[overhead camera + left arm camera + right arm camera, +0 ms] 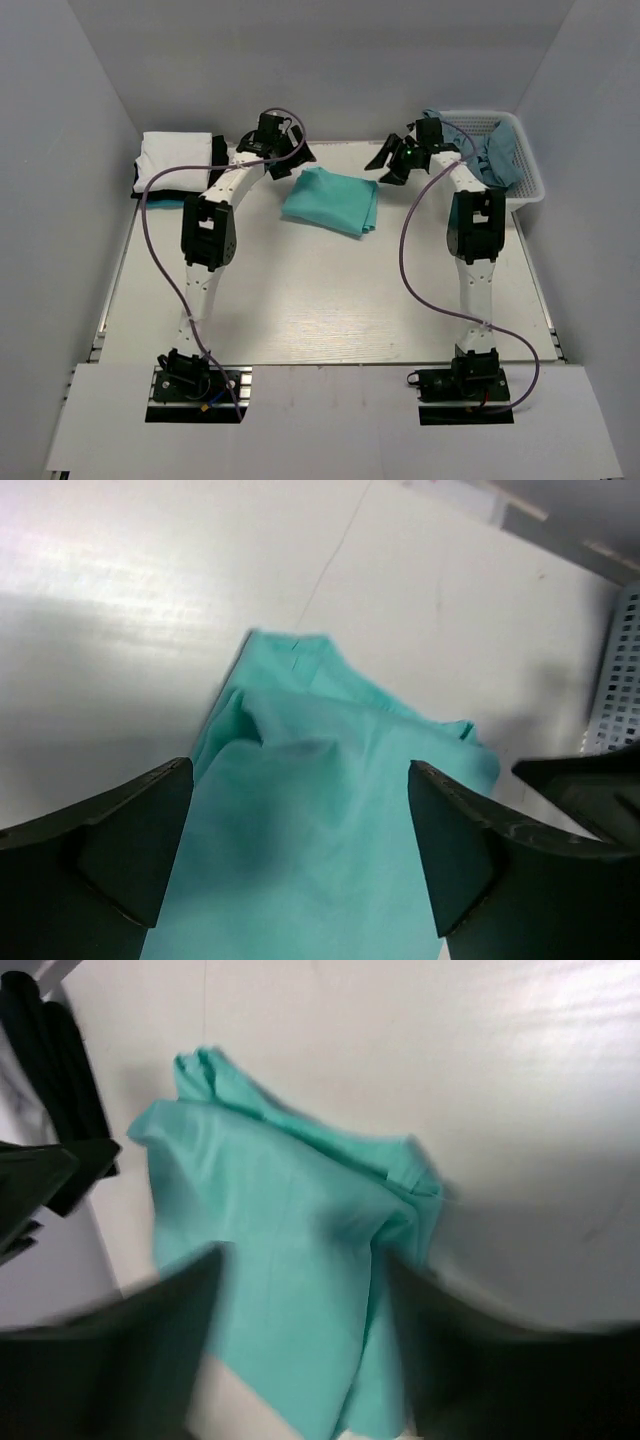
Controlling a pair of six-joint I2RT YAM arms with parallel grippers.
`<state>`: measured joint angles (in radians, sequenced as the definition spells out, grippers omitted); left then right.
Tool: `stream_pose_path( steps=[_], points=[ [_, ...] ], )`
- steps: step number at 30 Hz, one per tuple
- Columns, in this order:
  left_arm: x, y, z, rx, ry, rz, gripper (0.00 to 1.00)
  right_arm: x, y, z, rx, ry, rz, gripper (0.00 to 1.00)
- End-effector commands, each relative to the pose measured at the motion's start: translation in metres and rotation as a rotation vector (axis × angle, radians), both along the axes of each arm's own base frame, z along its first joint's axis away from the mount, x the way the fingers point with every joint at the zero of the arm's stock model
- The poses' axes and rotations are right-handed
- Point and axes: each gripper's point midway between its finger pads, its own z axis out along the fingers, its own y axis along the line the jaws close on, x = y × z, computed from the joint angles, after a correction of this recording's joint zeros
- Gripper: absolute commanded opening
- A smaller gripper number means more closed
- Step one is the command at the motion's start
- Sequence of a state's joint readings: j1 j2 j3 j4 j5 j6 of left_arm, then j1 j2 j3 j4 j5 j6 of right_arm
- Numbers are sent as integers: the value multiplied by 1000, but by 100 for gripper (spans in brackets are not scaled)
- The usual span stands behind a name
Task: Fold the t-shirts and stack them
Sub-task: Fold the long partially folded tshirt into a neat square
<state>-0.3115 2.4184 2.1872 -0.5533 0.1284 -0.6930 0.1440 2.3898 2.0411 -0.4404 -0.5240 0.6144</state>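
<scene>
Turquoise shirt (330,200) folded, laid mid-table, not yet stacked. White-on-black stack (175,160) parked far left. Teal shirt (498,152) seen crumpled in basket (530,192), unfolded. Left gripper (300,780), right gripper (305,1290): jaws spread, nothing held.

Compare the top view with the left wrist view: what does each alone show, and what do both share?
Only the top view: the folded stack, white on black, at the table's far left, teal cloth in the basket, and the left arm and right arm whole. Only the left wrist view: the green shirt's layered folds close up, between the left gripper's open fingers. Both: the green shirt on the table and part of the basket.
</scene>
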Motion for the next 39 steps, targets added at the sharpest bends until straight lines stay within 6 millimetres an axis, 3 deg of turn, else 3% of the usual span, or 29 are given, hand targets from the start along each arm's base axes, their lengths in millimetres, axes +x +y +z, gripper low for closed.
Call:
stream_pose_path(
  steps=[1, 2, 3, 4, 5, 6, 8, 9, 11, 14, 15, 19, 20, 22, 23, 26, 27, 28, 29, 31, 32, 33, 34, 35, 38, 39],
  points=[
    [33, -18, 87, -53, -279, -98, 100, 65, -12, 55, 8, -278, -68, 89],
    [32, -17, 97, -43, -304, -109, 100, 71, -4, 80, -2, -323, -62, 90],
    [31, -16, 107, -36, -339, -118, 100, 67, -4, 82, -37, -336, -40, 90],
    [25, -11, 96, -18, -312, -103, 100, 61, -3, 103, -63, -388, -21, 90],
    [15, -14, 120, -29, -349, -110, 100, 47, 3, 74, -94, -343, 6, 90],
    [10, -14, 124, -38, -356, -120, 100, 34, 5, 120, -95, -425, 10, 90],
    [-4, -23, 116, -39, -337, -164, 100, 9, 11, 85, -152, -369, 49, 90],
    [-13, -31, 114, -49, -321, -192, 100, 0, 11, 105, -170, -403, 49, 90],
    [-27, -39, 92, -77, -265, -220, 100, -23, 26, 82, -177, -349, 108, 90],
    [-44, -44, 64, -94, -205, -236, 100, -38, 42, 75, -128, -317, 119, 90],
    [-52, -50, 55, -96, -183, -256, 100, -49, 47, 58, -119, -272, 139, 90],
    [-77, -45, 9, -67, -66, -250, 100, -62, 56, 33, -89, -192, 105, 90],
    [-81, -41, 10, -57, -64, -239, 100, -69, 55, 21, -85, -165, 107, 90],
    [-110, -33, -21, -31, 29, -234, 100, -79, 58, 0, -69, -126, 96, 90],
    [-107, -34, -18, -36, 12, -234, 100, -84, 59, -5, -66, -108, 100, 90],
    [-141, -23, -47, -35, 100, -222, 100, -108, 66, -29, -45, -62, 134, 90],
    [-152, -26, -50, -46, 123, -233, 100, -114, 67, -31, -49, -62, 154, 90],
    [-158, -23, -46, -46, 122, -233, 100, -130, 65, -46, -57, -19, 173, 90],
    [-176, -20, -57, -56, 171, -239, 100, -141, 70, -48, -65, -13, 202, 90],
    [-200, -25, -60, -63, 200, -275, 100, -177, 69, -66, -98, 38, 257, 90],
    [-221, -17, -58, -62, 227, -279, 100, -184, 70, -53, -92, 11, 268, 90],
    [-235, -17, -57, -56, 241, -292, 100, -205, 66, -65, -106, 46, 292, 90],
    [-250, -17, -55, -51, 253, -307, 100, -221, 71, -64, -101, 59, 323, 90],
    [-276, -10, -46, -52, 269, -321, 100, -247, 63, -62, -109, 71, 335, 90],
    [-313, -1, -28, -52, 266, -329, 100, -286, 62, -53, -126, 71, 380, 90],
    [-319, 6, -19, -45, 260, -307, 100, -290, 61, -39, -123, 43, 385, 90]
  ],
)
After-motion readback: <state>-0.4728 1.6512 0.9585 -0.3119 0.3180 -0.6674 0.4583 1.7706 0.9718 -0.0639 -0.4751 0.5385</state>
